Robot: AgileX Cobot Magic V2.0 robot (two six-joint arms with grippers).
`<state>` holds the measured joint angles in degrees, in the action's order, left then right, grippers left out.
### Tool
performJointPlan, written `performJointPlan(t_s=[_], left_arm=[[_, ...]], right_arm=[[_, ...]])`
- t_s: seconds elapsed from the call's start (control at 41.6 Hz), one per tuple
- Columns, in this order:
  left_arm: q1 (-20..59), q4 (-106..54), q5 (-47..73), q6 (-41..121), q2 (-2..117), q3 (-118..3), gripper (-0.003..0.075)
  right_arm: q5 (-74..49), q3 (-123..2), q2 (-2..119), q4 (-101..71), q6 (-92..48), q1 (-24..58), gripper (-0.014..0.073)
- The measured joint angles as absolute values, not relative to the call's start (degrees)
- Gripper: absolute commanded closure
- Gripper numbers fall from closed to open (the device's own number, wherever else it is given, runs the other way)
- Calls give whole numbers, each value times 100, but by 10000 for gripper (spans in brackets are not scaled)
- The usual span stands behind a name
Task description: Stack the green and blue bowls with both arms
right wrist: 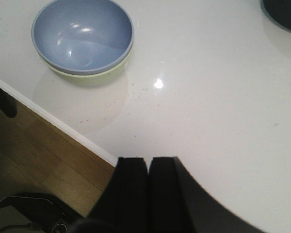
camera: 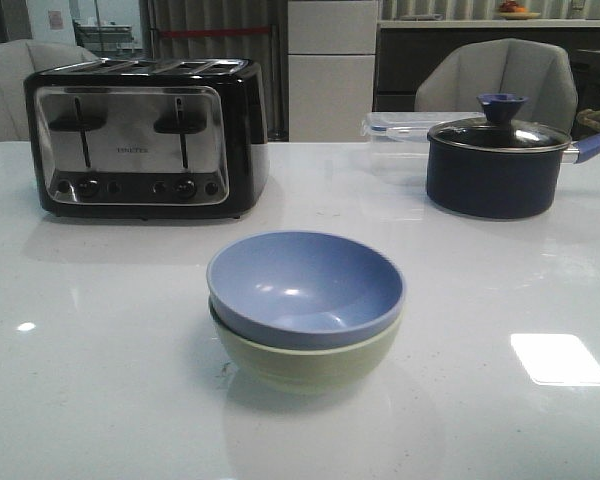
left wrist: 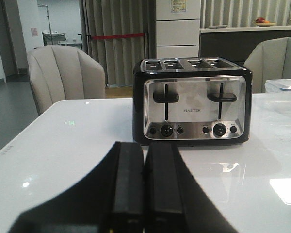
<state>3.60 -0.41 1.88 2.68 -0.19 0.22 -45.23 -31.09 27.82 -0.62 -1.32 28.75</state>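
The periwinkle blue bowl [camera: 306, 285] sits nested inside the pale green bowl [camera: 310, 364] at the middle of the white table, near its front edge. Both also show in the right wrist view, the blue bowl [right wrist: 82, 34] on top and the green bowl [right wrist: 99, 75] as a thin rim under it. My left gripper [left wrist: 145, 150] is shut and empty, above the table and facing the toaster. My right gripper [right wrist: 148, 161] is shut and empty, above the table's front edge and well apart from the bowls. Neither gripper shows in the front view.
A black and chrome toaster [camera: 145, 135] stands at the back left. A dark navy pot with a glass lid [camera: 500, 160] stands at the back right, with a clear plastic box [camera: 400, 140] beside it. Chairs stand beyond the table. The table's front edge [right wrist: 63, 124] borders wooden floor.
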Motion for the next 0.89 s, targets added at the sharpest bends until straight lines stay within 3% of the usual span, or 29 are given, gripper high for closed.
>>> performJointPlan(t_s=[0.289,0.626,0.89], left_arm=[[360,-41,188,268,-19,22,627],[360,-41,188,268,-19,22,627],[360,-41,188,268,-19,22,627]], right_arm=[[-4438,-2960,2577,-62,-132,2689,537],[-2412,-1207,856,-62,-132,398,537],[-1269,0,-42,-73,-132,-13,537]])
